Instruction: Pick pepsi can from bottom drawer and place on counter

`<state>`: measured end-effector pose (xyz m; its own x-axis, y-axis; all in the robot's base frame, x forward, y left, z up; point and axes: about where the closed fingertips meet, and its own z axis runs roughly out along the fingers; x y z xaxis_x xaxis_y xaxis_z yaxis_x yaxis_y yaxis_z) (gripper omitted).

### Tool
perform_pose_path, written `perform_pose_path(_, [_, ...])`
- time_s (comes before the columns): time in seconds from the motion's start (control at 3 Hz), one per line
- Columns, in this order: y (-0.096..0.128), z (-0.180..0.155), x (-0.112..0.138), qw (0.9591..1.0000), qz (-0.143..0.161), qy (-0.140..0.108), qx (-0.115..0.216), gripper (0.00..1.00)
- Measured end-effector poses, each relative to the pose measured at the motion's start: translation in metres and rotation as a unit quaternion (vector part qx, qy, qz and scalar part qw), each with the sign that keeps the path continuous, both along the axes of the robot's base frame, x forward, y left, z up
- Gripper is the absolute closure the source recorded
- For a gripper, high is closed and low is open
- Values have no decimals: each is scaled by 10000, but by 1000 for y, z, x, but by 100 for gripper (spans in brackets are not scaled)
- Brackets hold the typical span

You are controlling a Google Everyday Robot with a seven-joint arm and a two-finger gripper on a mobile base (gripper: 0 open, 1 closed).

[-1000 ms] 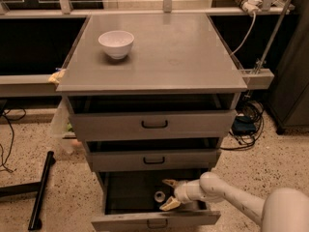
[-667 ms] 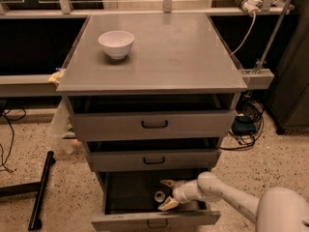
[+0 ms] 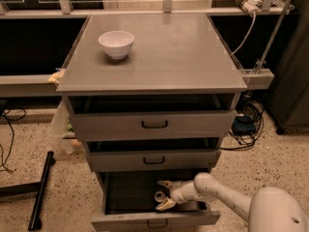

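The bottom drawer (image 3: pixel 154 220) is pulled out, with a dark interior. Inside it stands the pepsi can (image 3: pixel 159 196), of which mostly the silver round top shows. My gripper (image 3: pixel 164 195) reaches into the drawer from the right. It is open, with one pale fingertip behind the can and one in front of it. The counter (image 3: pixel 169 52) is the grey top of the cabinet, and a white bowl (image 3: pixel 116 43) stands at its back left.
The two upper drawers (image 3: pixel 154 124) are pulled out a little, above the bottom one. A black bar (image 3: pixel 41 190) lies on the speckled floor at the left. Cables (image 3: pixel 248 124) and a dark cabinet (image 3: pixel 292 81) are at the right.
My gripper has moved slightly left inside the bottom drawer, so its fingers now stand on either side of the can. Nothing else has moved.
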<state>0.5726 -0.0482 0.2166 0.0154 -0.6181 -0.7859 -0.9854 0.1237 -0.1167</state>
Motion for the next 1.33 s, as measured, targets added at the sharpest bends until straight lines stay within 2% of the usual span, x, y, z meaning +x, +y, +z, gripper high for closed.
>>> perform_pose_path(0.33, [4, -4, 0, 10000, 55, -53, 19, 50])
perform_pose_path(1.0, [3, -1, -7, 9999, 100, 26, -25, 96])
perform_pose_path(1.33, [-8, 16, -15, 9996, 71, 200, -182, 100])
